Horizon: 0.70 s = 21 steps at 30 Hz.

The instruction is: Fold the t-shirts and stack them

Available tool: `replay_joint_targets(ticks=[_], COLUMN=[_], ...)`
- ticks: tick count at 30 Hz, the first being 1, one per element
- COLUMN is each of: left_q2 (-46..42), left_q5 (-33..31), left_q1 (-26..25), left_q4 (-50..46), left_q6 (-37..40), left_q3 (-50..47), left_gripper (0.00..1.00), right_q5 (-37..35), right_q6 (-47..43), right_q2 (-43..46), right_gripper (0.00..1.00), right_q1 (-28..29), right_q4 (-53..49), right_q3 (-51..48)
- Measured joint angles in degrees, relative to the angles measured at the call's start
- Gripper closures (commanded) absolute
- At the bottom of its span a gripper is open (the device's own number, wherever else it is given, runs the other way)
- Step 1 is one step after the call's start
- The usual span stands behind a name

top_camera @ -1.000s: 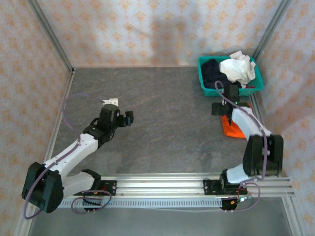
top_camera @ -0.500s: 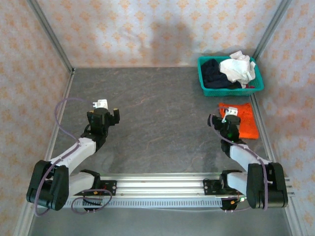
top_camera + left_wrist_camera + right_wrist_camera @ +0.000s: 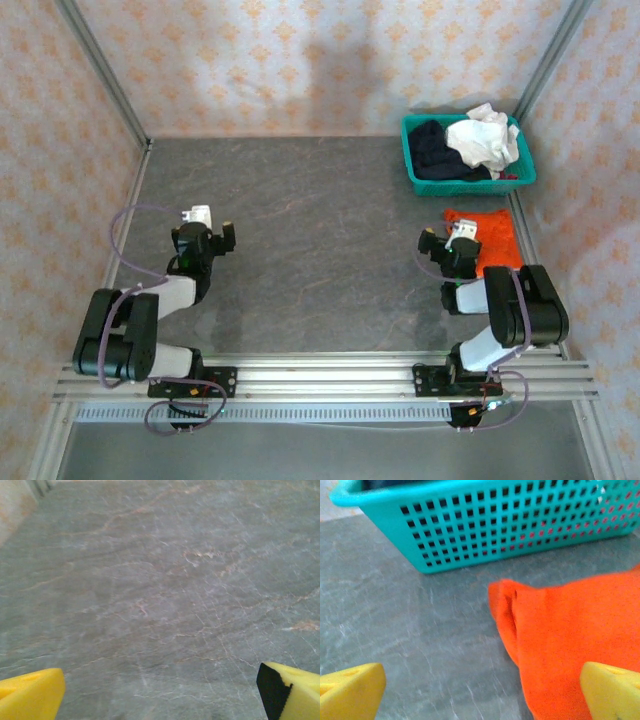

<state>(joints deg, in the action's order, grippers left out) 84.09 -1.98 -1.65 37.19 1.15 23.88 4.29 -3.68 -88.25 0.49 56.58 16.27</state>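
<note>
Three shirts show on the right side of the overhead frame: one orange shirt, one white shirt and one dark navy shirt. There is one teal basket in the upper right and one grey table. Two robot arms stand at the bottom, with one left gripper and one right gripper. Each gripper has two yellow fingertips, four altogether.

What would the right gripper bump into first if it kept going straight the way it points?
Probably the edge of the bright orange cloth t-shirt, lying just ahead on the grey stone-patterned table; the teal plastic mesh basket stands farther on. Depth is unclear.
</note>
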Motion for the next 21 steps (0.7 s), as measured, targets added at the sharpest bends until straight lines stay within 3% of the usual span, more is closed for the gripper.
replay_joint_targets(ticks=[6, 21], left_q2=[1.6, 1.6], left_q5=[0.9, 0.9], left_q1=[0.0, 0.0], left_q4=[0.7, 1.2], left_q6=[0.0, 0.0], left_q3=[0.3, 0.5], left_gripper=[0.0, 0.0], right_q5=[0.0, 0.0], right_q6=[-0.1, 0.0], right_q2=[0.0, 0.0], right_gripper=[0.01, 0.0], right_q1=[0.0, 0.0], right_q4=[-4.2, -7.8], right_q3=[5.6, 6.0])
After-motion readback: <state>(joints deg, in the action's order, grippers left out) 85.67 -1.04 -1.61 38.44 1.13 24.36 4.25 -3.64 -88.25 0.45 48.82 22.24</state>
